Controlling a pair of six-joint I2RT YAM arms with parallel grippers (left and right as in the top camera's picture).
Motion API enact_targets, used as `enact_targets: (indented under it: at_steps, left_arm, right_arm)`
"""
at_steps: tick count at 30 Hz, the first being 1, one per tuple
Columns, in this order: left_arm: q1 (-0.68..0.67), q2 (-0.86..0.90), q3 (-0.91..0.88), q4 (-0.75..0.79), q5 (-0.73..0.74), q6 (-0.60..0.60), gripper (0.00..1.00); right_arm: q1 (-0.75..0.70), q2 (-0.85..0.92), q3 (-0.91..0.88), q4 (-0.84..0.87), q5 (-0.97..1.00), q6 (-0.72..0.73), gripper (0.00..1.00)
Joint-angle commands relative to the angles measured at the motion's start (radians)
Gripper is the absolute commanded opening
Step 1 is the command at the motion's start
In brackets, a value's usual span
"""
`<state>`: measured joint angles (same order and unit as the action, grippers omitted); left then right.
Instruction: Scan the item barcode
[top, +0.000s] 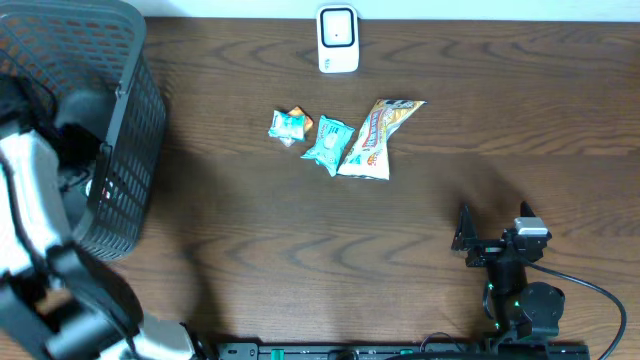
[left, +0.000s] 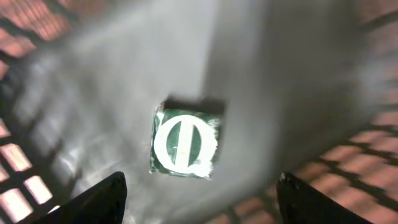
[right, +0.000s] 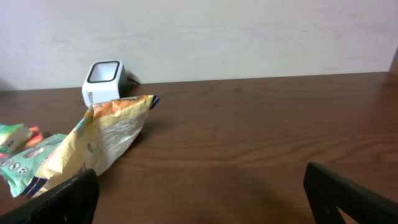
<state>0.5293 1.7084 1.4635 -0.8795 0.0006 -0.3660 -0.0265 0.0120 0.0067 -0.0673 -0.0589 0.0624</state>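
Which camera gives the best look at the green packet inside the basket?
Left wrist: it looks straight down on the green packet lying on the basket floor, slightly blurred. Overhead shows the basket with the left arm reaching in, the packet hidden. Right wrist shows none of it.

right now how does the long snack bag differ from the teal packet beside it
Size: the long snack bag is clearly bigger and longer than the teal packet.
Colour: the bag is mostly yellow-orange and white, while the packet is teal.
Place: the bag lies on the right arm's side of the packet.
Shared: both lie side by side on the table, in front of the scanner, and neither is held.
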Motion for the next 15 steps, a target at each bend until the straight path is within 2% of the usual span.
enact_targets:
  at_steps: [1,5,9,12,15]
  left_arm:
    - [0.0,-0.163,0.026,0.031,0.062,-0.016,0.76]
    - [0.0,-0.26,0.026,0.053,0.052,-0.016,0.76]
    - [0.0,-0.245,0.025,0.029,-0.018,-0.015,0.77]
    - [0.003,-0.189,0.024,0.016,-0.02,-0.012,0.9]
    - [0.003,-0.112,0.024,0.007,-0.02,-0.012,0.95]
  right_arm:
    - [0.008,-0.006,-0.001,-0.004,0.0,-0.012,0.99]
    - [0.008,-0.006,-0.002,-0.004,0.0,-0.012,0.99]
    - [0.008,-0.006,-0.001,-0.004,0.0,-0.012,0.99]
    - [0.008,-0.006,-0.001,-0.004,0.0,-0.012,0.99]
    - [0.008,-0.006,-0.001,-0.004,0.0,-0.012,0.99]
